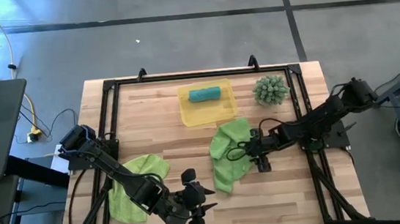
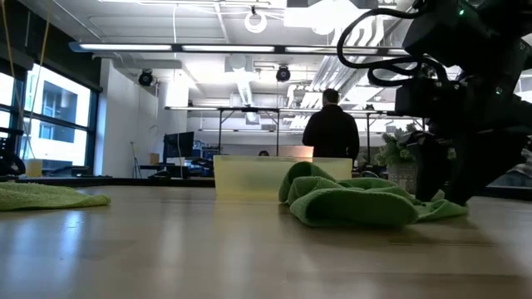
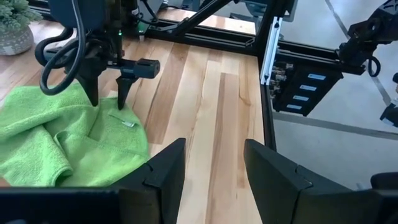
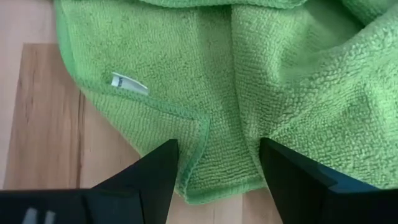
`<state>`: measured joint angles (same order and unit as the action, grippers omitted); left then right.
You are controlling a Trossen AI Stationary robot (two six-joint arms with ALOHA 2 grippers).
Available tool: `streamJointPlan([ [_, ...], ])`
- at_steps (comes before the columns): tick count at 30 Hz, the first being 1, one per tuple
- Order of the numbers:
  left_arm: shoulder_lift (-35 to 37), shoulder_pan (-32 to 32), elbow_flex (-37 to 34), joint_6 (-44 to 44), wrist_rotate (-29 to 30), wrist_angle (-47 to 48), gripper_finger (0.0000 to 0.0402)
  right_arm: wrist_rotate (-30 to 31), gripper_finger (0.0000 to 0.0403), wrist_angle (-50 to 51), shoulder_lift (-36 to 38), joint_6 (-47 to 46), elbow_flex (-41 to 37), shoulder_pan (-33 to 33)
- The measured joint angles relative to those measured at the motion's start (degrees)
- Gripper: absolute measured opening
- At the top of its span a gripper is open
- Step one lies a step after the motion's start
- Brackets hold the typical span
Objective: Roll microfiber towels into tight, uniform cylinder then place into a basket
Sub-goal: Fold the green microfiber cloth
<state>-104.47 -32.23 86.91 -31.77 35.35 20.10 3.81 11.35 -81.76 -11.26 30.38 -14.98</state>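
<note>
A crumpled lime-green towel (image 1: 230, 152) lies on the wood at mid-table, its white label (image 4: 129, 83) near one hemmed edge. My right gripper (image 4: 217, 162) stands open over that edge, pointing steeply down, one finger on each side of a corner of the hem. A second lime-green towel (image 1: 133, 186) lies flat at the near left, partly under my left arm. My left gripper (image 3: 214, 165) is open above bare wood near the front edge. A rolled teal towel (image 1: 204, 93) rests in the yellow basket (image 1: 223, 111) at the back. My right gripper's fingertips (image 3: 120, 107) come down from above at the towel's hemmed edge (image 4: 200, 132), beside the label. I cannot tell whether they touch the cloth or hang just above it. The towel lies slack on the table.
A spiky green plant (image 1: 270, 89) stands right of the basket. A black frame (image 1: 182, 77) runs round the tabletop. Bare wood (image 3: 211, 93) lies between the two grippers. A person (image 2: 331, 129) stands in the room beyond the table.
</note>
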Motion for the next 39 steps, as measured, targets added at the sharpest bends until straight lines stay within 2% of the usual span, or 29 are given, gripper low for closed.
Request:
streamJointPlan([
  [18,0.0,0.7,0.0,0.0,-0.1,0.2,0.0154,-0.8,0.022,0.4,4.3,-11.6,0.0,-5.6],
  [24,0.0,0.7,0.0,0.0,-0.2,0.2,0.0154,3.3,0.022,0.8,3.5,-14.3,-0.1,-7.0],
  [28,0.0,0.4,0.0,0.0,-0.5,0.2,0.0154,3.9,0.022,0.8,3.3,-15.8,-0.1,-6.9],
  [39,0.0,0.1,0.0,0.0,-0.5,0.2,0.0154,0.4,0.0218,-0.1,0.5,-20.3,0.0,-6.9],
])
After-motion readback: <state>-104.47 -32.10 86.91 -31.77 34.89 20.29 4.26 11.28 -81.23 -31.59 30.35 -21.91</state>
